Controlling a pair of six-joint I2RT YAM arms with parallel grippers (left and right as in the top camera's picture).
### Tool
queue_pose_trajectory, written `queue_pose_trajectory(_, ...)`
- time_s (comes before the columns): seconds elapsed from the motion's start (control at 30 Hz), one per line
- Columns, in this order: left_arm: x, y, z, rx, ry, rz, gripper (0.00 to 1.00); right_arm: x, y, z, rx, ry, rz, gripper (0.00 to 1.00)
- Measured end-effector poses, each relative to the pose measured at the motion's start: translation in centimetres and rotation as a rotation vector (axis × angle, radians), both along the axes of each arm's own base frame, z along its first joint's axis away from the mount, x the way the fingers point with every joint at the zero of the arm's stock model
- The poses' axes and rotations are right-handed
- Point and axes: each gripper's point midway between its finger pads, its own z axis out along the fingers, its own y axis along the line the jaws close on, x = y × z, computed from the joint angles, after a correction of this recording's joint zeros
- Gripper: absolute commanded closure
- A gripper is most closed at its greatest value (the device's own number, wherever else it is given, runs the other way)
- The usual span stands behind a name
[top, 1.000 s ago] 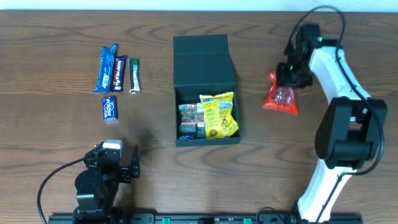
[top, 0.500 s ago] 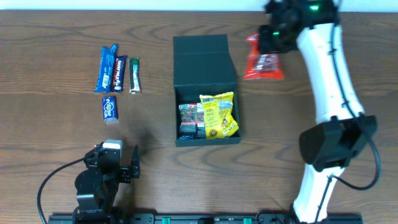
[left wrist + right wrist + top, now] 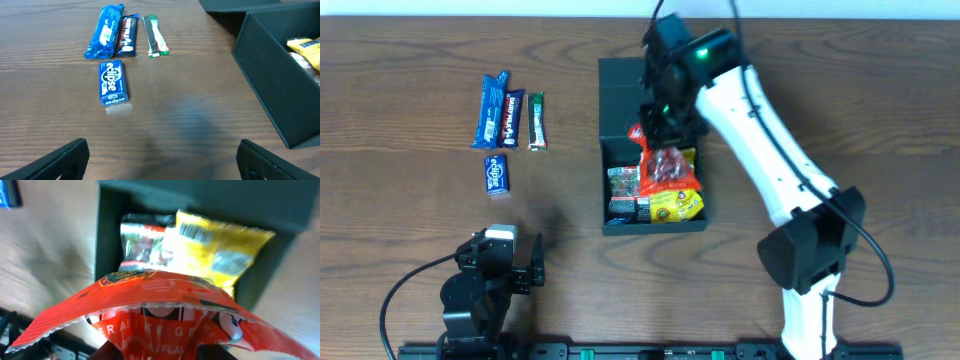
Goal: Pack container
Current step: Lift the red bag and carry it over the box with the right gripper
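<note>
The dark green-black container (image 3: 620, 222) sits at the table's middle with its flap lid (image 3: 642, 75) open toward the back. Inside lie a yellow snack bag (image 3: 678, 204) and a red-and-clear packet (image 3: 623, 184). My right gripper (image 3: 662, 128) is shut on a red snack bag (image 3: 665, 168) and holds it above the container's open top. In the right wrist view the red bag (image 3: 165, 312) fills the foreground over the yellow bag (image 3: 220, 255) and the container (image 3: 107, 235). My left gripper (image 3: 160, 165) is open and empty over bare table at the front left.
Left of the container lie a blue bar (image 3: 493, 108), a dark bar (image 3: 514, 116), a green bar (image 3: 536, 120) and a blue Eclipse gum pack (image 3: 496, 174). The gum pack also shows in the left wrist view (image 3: 113, 83).
My right arm has swung left from the table's right side, carrying the red snack bag to above the container. The left arm has not moved.
</note>
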Motion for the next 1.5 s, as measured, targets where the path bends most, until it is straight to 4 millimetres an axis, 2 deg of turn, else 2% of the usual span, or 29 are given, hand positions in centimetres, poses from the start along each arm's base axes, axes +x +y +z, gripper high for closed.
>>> queue_pose_trajectory(0.13,0.0,0.0,0.0,0.000,0.000,0.000,0.05,-1.8,1.4,-2.9,-0.025,0.048,0.010,0.70)
queue_pose_trajectory(0.27,0.0,0.0,0.0,0.000,0.000,0.000,0.05,-2.8,2.7,-4.8,-0.031,0.059,0.031,0.68)
queue_pose_trajectory(0.57,0.0,0.0,0.0,0.000,0.000,0.000,0.05,-2.7,4.0,-7.0,-0.012,0.034,0.025,0.67)
queue_pose_trajectory(0.9,0.0,0.0,0.0,0.000,0.000,0.000,0.05,-0.9,4.8,-7.4,0.017,-0.038,-0.021,0.66)
queue_pose_trajectory(1.27,0.0,0.0,0.0,0.000,0.000,0.000,0.05,-1.5,4.5,-7.7,0.003,-0.009,-0.021,0.66)
queue_pose_trajectory(1.33,0.0,0.0,0.0,0.000,0.000,0.000,0.05,-1.6,4.5,-7.8,0.004,-0.002,-0.019,0.58)
queue_pose_trajectory(1.43,0.0,0.0,0.0,0.000,0.000,0.000,0.05,-1.9,4.7,-7.8,0.015,0.009,-0.012,0.31)
queue_pose_trajectory(1.5,0.0,0.0,0.0,0.000,0.000,0.000,0.05,-1.9,4.8,-7.9,0.021,0.013,-0.004,0.26)
